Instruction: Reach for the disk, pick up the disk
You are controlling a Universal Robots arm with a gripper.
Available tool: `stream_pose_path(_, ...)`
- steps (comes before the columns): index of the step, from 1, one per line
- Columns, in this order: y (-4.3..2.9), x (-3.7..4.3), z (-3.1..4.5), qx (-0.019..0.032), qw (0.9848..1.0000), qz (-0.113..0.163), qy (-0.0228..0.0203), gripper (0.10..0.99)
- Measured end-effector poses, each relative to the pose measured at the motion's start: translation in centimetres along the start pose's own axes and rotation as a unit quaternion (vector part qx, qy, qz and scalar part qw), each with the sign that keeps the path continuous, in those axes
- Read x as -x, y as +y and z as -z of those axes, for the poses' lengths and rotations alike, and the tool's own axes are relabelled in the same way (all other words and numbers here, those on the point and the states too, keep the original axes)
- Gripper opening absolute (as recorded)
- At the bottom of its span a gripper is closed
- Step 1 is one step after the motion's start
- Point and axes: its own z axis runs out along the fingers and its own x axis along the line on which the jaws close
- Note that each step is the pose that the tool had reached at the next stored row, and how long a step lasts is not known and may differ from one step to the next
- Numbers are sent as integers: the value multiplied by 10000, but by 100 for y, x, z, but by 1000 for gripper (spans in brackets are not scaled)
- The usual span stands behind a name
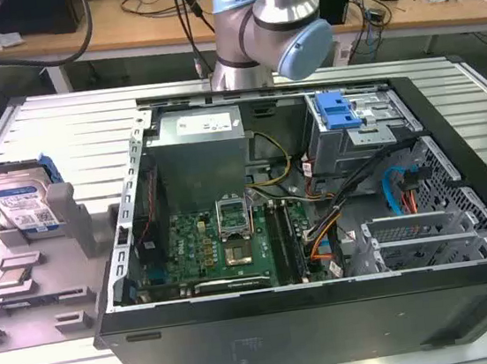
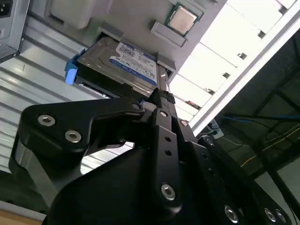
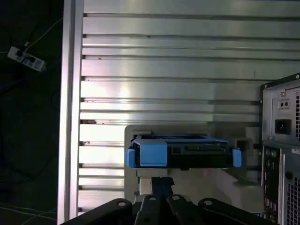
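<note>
Disk (image 1: 17,203), propped in a grey holder (image 1: 71,223) at the exterior view's left, wants a squared approach; gripper (image 3: 156,182), closed and empty, must widen past its blue rails (image 3: 152,153).

Ribbed silver aluminium slatted tabletop (image 1: 50,126) spans foreground; bright glare lies across slats in both wrist views. Long light-wood workbench (image 1: 119,36) runs behind it, white metal leg (image 1: 57,78) beneath, dark cables (image 1: 185,16) draped over top, small boxes and clutter toward exterior view's right. Dark floor (image 3: 28,140) borders table edge; white power strip (image 3: 26,57) lies there with thin cables.
</note>
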Motion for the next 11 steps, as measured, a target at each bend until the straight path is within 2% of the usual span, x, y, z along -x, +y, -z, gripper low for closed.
stream_pose_path(4, 0, 0, 0, 0, 9995, 307, 12, 106)
stream_pose_path(11, 0, 0, 0, 0, 9979, 644, 25, 106)
